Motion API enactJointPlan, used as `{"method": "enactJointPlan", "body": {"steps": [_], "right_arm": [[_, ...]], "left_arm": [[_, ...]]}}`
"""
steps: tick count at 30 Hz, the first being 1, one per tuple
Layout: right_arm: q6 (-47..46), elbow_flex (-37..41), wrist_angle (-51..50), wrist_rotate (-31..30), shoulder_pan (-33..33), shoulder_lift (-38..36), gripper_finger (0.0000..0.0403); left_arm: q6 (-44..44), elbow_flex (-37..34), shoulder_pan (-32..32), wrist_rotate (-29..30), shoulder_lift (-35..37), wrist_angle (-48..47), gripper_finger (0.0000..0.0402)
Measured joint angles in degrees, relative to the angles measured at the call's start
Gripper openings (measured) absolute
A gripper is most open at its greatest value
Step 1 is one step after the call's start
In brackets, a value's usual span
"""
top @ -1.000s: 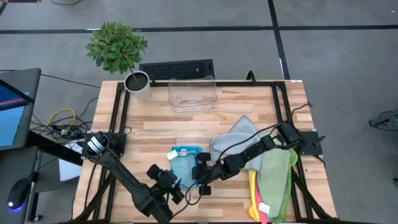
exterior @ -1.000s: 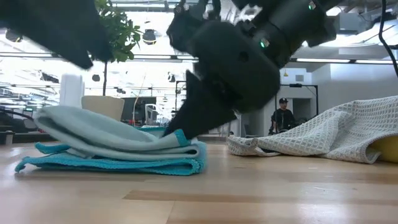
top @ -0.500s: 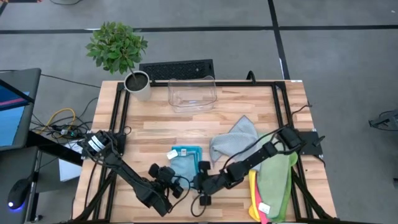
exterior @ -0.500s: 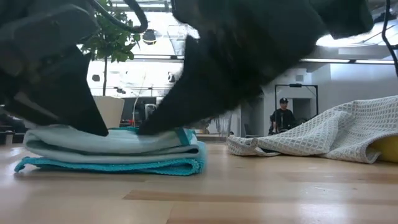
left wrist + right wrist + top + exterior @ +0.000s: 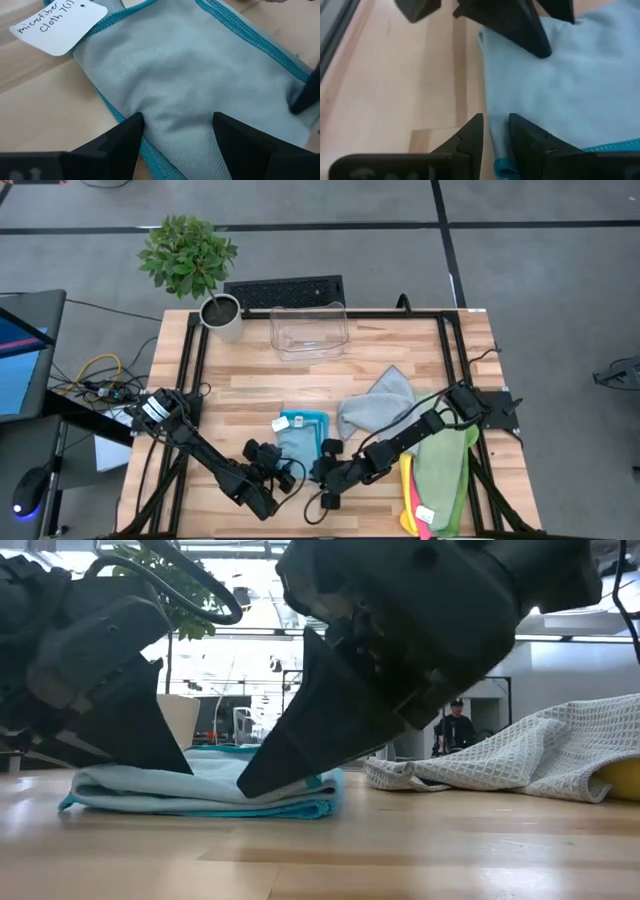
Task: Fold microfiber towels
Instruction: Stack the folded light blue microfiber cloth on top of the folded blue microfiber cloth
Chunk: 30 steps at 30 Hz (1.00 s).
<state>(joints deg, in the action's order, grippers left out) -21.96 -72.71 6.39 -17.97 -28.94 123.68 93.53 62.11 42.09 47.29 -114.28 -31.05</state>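
A light blue towel with a teal hem [image 5: 298, 438] lies folded on the wooden table, with a white paper tag [image 5: 55, 25] at its far left corner. My left gripper [image 5: 177, 117] stands open at the towel's near left, both fingertips down on the cloth. My right gripper [image 5: 495, 120] is at the towel's near right, its fingers close together with the towel's edge between them. In the low view both grippers bear on the flat towel [image 5: 200, 790]. A grey waffle towel [image 5: 375, 402] lies to the right. My left gripper rests both spread fingertips [image 5: 135, 125] on the towel's top layer [image 5: 175, 100], near its near edge. The fingers slant down from the table's near left. The towel lies flat on the table under them. My right gripper has the towel's side edge [image 5: 495, 142] between its two fingers, which slant down from the near right and lie along that edge. How many layers are in the hold, I cannot tell. The towel lies on the table, slack.
At the right edge lie a green towel [image 5: 445, 470] and yellow and pink towels [image 5: 408, 490]. A clear plastic bin [image 5: 308, 330], a potted plant [image 5: 222, 315] and a keyboard [image 5: 285, 290] stand at the far side. A person [image 5: 455, 730] stands in the room behind.
My left gripper has come down onto the towel's near left part. My right gripper has slid a little toward the near edge. The towel, puffed and loosely folded a second ago, now lies flat and squared.
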Motion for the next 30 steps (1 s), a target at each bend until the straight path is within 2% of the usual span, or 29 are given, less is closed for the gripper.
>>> {"method": "enactJointPlan", "body": {"steps": [6,13,15,18,23,30], "right_arm": [[5.95,-0.07,-0.6,-3.88,0.53,-3.42,0.0118],[11.23,-0.05,-7.47,-16.3,2.91,-7.01,0.0118],[11.78,0.0,-8.43,-16.51,4.49,-6.9,0.0118],[11.8,-0.11,-8.06,-15.19,6.87,-5.47,0.0118],[9.89,1.97,-8.78,-14.85,10.19,-3.4,0.0118],[7.07,6.49,-5.81,-13.68,12.83,-3.95,0.0118]], "left_arm": [[0.7,-0.2,0.02,1.92,4.12,-1.62,0.0237],[-1.8,-0.09,0.0,9.58,10.32,-7.29,0.0237],[-2.91,-0.35,-0.65,10.07,10.0,-8.07,0.0237],[-3.31,-2.6,-2.21,7.73,9.03,-6.97,0.023],[-4.64,-8.3,-4.72,8.62,9.09,-1.03,0.0215],[-6.28,-15.87,-8.9,5.52,9.18,8.54,0.0197]]}}
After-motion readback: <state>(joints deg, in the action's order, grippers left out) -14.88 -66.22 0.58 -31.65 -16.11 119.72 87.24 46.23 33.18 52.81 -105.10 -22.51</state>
